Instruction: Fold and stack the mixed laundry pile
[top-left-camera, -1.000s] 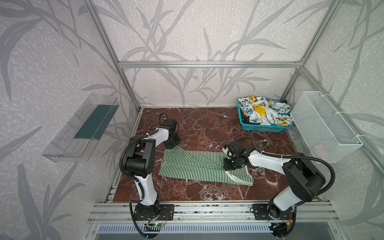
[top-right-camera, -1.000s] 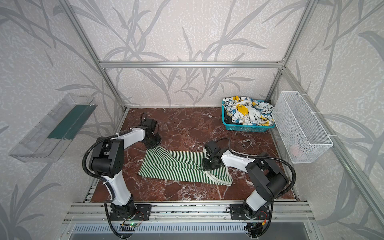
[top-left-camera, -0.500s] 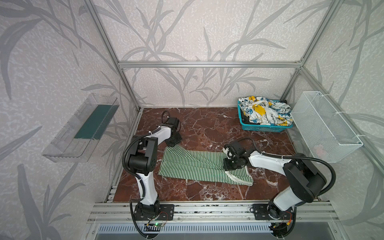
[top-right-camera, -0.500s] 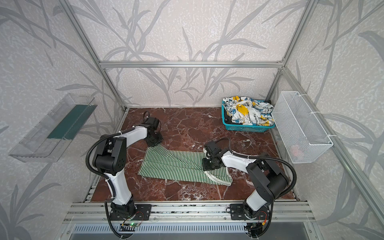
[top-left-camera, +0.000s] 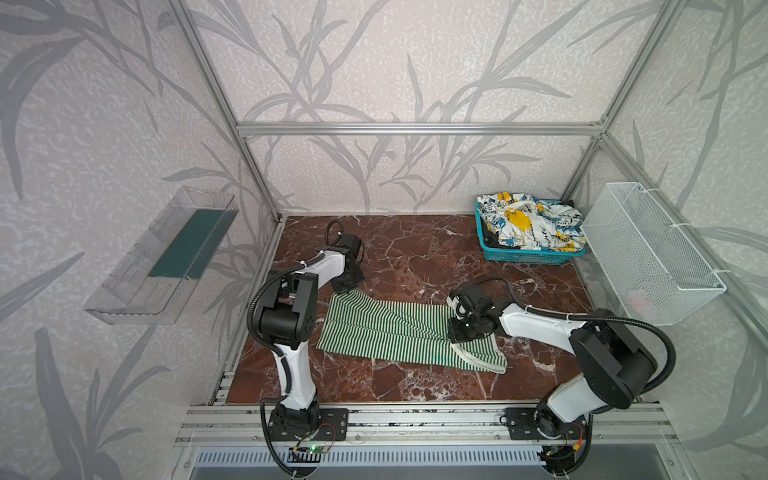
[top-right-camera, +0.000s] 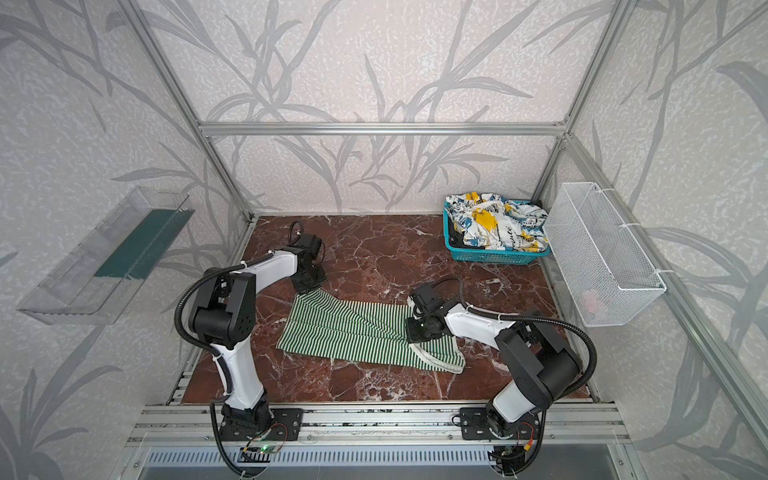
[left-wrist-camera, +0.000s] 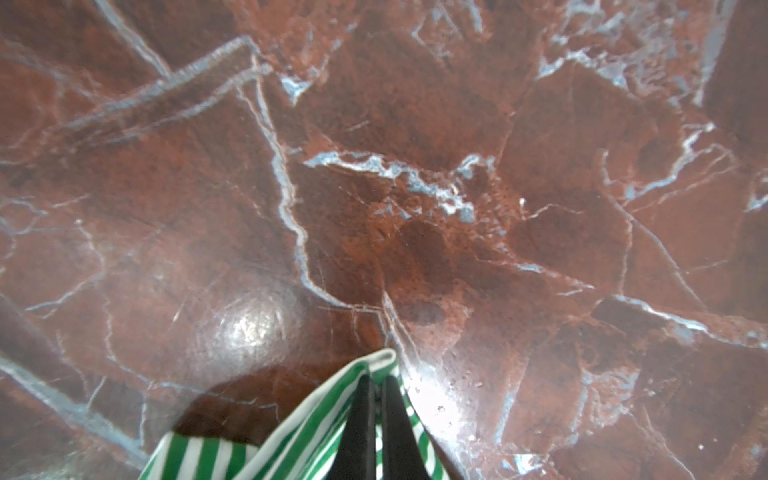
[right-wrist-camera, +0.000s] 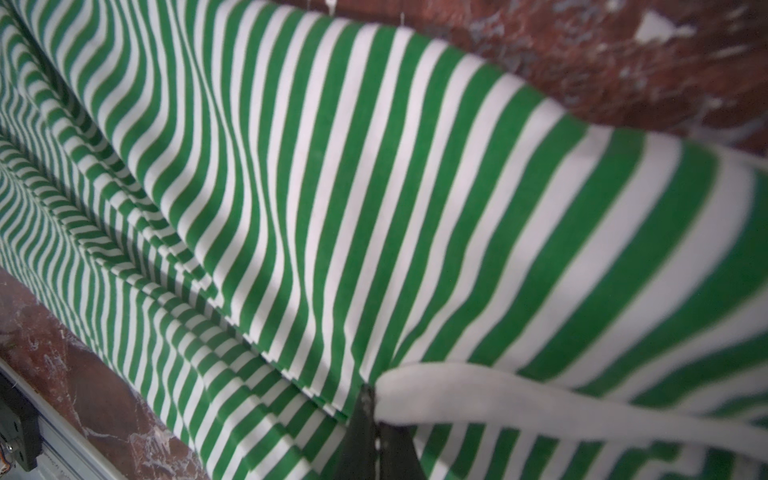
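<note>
Left gripper (top-left-camera: 348, 286) has slid a little nearer to the far left corner of the green-and-white striped garment (top-left-camera: 390, 332) and has closed there; the right gripper (top-left-camera: 459, 334) has not moved.

Seen from above, the striped garment lies flat on the red marble table (top-left-camera: 415, 257), its long axis running left to right between the two arms. In the left wrist view the left gripper's two black fingers (left-wrist-camera: 361, 415) are pressed together on a striped corner, with bare marble beyond. In the right wrist view the right gripper (right-wrist-camera: 372, 395) is pinched on the cloth at its white band, near the garment's right end. Each arm holds the end nearer to it, so the cloth stretches away from the left fingers toward the right and toward the front edge.

Bare marble lies open behind the garment and in front of it, probably room enough to lift one end over the other. The teal basket (top-left-camera: 523, 253) sits in the far right corner, well apart, holding the white printed garment (top-left-camera: 528, 222), not yet folded. A white wire basket (top-left-camera: 648, 249) hangs on the right wall with something small and pinkish (top-left-camera: 638, 297) inside.
</note>
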